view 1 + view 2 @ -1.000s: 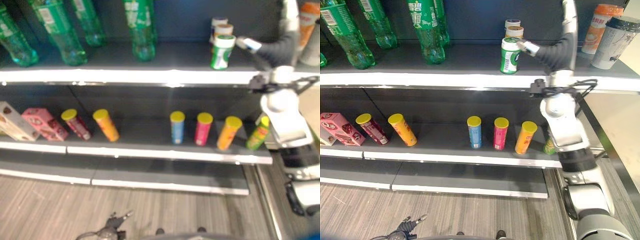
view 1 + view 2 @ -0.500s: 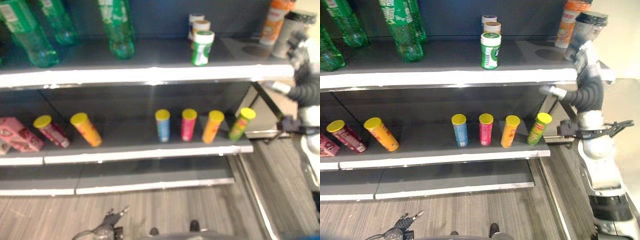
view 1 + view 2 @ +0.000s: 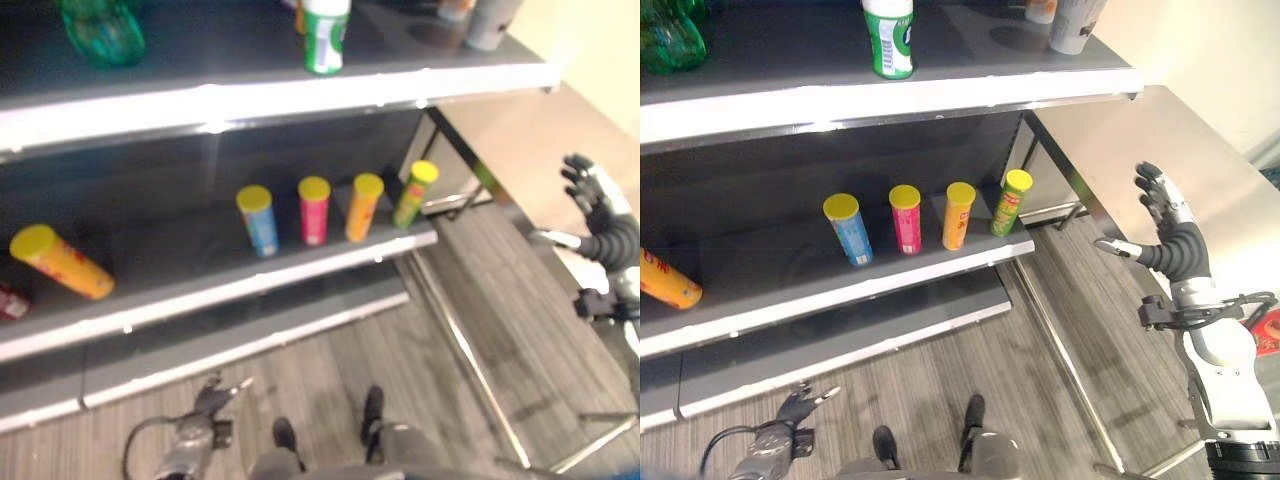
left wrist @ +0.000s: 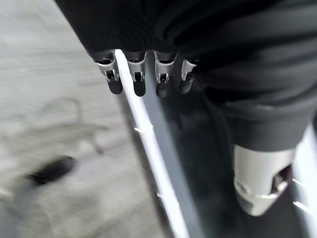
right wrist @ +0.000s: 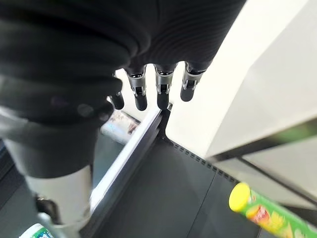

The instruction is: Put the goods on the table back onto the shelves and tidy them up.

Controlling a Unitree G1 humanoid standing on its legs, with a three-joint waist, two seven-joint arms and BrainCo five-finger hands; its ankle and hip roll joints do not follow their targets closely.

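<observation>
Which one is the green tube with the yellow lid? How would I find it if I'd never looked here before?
Look at the lower dark shelf, where four upright tubes with yellow lids stand in a row. The green tube is the one at the right end, beside the orange tube. The others in the row are blue, pink and orange; it alone is green.

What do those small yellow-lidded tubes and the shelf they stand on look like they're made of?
The yellow-lidded tubes look like printed cardboard or thin plastic with matte plastic caps; which one is hard to tell. The shelf looks like dark painted metal, its pale front edge catching glints.
</observation>
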